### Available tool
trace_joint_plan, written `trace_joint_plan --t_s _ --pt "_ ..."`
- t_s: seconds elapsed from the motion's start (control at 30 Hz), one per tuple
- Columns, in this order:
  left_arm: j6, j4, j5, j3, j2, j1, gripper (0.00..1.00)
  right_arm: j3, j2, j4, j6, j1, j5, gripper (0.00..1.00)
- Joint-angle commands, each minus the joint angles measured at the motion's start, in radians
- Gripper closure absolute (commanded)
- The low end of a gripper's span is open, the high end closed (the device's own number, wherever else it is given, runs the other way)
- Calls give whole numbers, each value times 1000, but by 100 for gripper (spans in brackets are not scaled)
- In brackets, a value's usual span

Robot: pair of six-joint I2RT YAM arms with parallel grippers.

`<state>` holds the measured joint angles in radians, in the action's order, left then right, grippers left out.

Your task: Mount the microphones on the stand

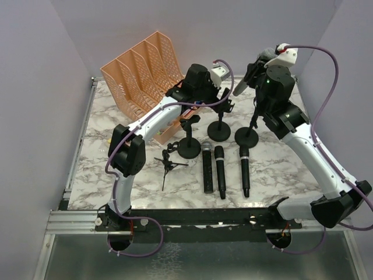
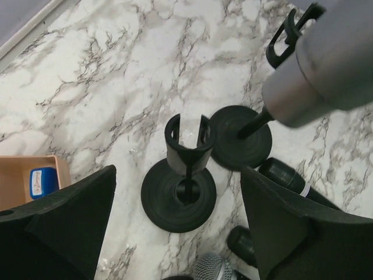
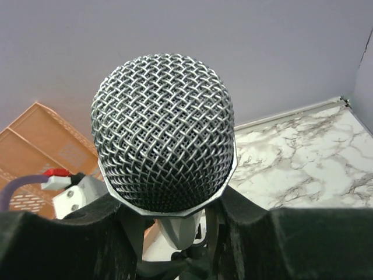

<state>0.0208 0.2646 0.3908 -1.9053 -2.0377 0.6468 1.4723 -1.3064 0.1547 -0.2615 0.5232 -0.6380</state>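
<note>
Top external: three microphones (image 1: 220, 171) lie flat at lower centre; stands (image 1: 219, 129) are bare, none attached yet.
Left wrist: left gripper (image 2: 178, 181) has its fingers apart and empty, above an empty clip stand (image 2: 185, 146).
Right wrist: right gripper (image 3: 169, 230) is clamped on the silver-grey microphone (image 3: 163, 128), frame centre, not yet clipped in.

Three microphones (image 1: 220, 172) before stands (image 1: 219, 129)

microphone (image 3: 163, 131) | silver mesh head fills view, held in gripper (image 3: 175, 242) | orange rack (image 3: 35, 140) left
</note>
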Motion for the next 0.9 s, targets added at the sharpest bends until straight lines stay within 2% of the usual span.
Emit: trace_joint_plan --t_s 0.0,0.07,0.17,0.23,0.33,0.5,0.6,0.73,0.87 --pt "93 44 124 -8 8 -37 13 26 -53 -34 13 -33 -20 99" --pt "78 30 111 -13 -14 -50 15 30 -78 -31 -16 -55 4 99" --pt "30 29 59 -34 -47 -66 32 35 -101 -3 -66 -93 42 99" --pt "42 56 81 -38 -55 -73 36 27 -104 13 -114 -130 86 99" --pt "77 70 153 -14 -50 -74 35 3 -99 5 -153 -167 151 99" --pt "64 71 253 -45 -94 -74 32 -33 -93 -36 -129 -181 216 99" --pt "69 71 294 -39 -104 -74 38 -47 -94 -49 -113 -191 246 99" --pt "83 59 318 -7 -93 -72 38 -52 -101 -61 -103 -197 258 99" --pt "84 30 285 0 -105 -59 38 -53 -107 -60 -97 -201 269 99"
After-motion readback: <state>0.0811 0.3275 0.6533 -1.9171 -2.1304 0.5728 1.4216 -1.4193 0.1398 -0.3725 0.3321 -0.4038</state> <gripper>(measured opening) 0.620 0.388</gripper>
